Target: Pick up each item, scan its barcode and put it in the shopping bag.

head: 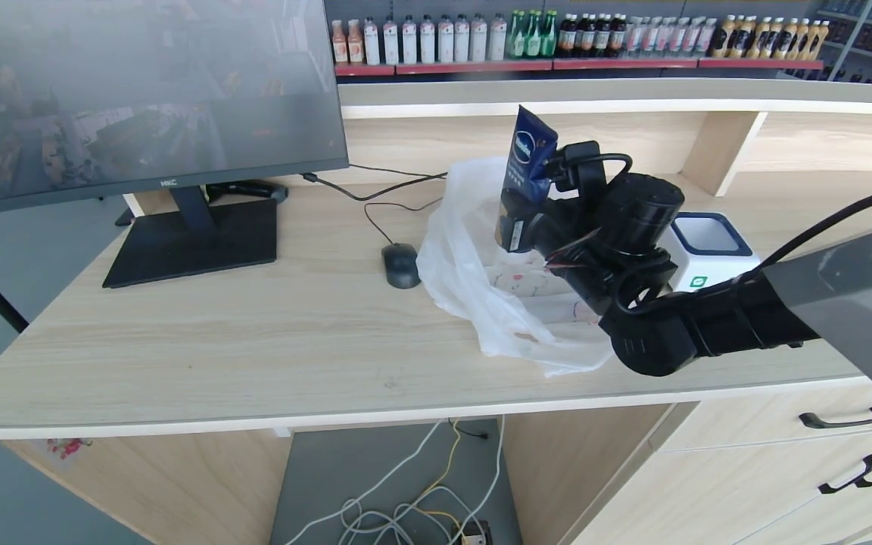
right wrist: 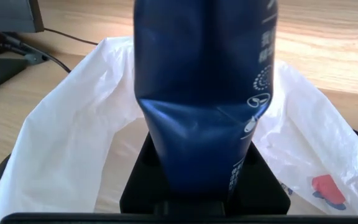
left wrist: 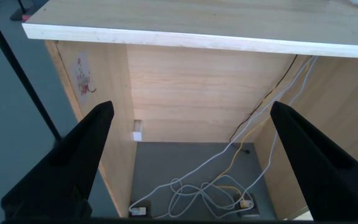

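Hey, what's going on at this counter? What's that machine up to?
A robot is working a shop checkout. Its right end effector is shut on a dark blue tube, which it holds upright above the open white shopping bag on the wooden counter. The scanner sits beside the bag. The left end effector hangs open and empty below the counter's edge.

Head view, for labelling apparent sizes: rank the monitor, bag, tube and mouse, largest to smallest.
1. monitor
2. bag
3. tube, held up by the right gripper, so nearer the camera and perhaps flattered
4. mouse
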Controlling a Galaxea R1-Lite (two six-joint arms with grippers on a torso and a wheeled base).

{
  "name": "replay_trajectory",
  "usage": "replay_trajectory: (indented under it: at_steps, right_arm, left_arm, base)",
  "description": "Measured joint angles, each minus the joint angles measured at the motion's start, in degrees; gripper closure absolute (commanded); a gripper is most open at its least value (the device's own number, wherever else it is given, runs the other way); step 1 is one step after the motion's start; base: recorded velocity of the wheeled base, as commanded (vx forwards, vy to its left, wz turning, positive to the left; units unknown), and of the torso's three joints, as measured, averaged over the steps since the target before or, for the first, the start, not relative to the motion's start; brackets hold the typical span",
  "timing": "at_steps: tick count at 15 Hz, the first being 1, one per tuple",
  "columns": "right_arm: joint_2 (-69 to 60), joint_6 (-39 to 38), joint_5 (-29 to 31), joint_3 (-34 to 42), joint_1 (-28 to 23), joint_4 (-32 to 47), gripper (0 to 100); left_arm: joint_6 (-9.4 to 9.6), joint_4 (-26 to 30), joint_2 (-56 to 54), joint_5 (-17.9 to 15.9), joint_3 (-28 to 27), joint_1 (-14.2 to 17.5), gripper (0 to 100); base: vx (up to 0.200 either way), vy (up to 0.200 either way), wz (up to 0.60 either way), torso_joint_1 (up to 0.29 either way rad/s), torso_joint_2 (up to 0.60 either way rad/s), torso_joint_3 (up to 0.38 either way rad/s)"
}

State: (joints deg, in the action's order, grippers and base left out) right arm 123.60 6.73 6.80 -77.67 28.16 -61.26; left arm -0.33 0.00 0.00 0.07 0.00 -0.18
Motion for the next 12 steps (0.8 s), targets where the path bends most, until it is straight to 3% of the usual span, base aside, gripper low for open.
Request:
replay_trajectory:
  at_steps: [12]
  right_arm:
    - [2.28, 0.46, 0.0, -0.01, 1.94, -0.29, 100]
  left_arm:
    - [0.0, 0.0, 0.0, 0.0, 0.0, -0.02, 0]
  base:
    - [0.0, 0.0, 0.0, 0.0, 0.0, 0.0]
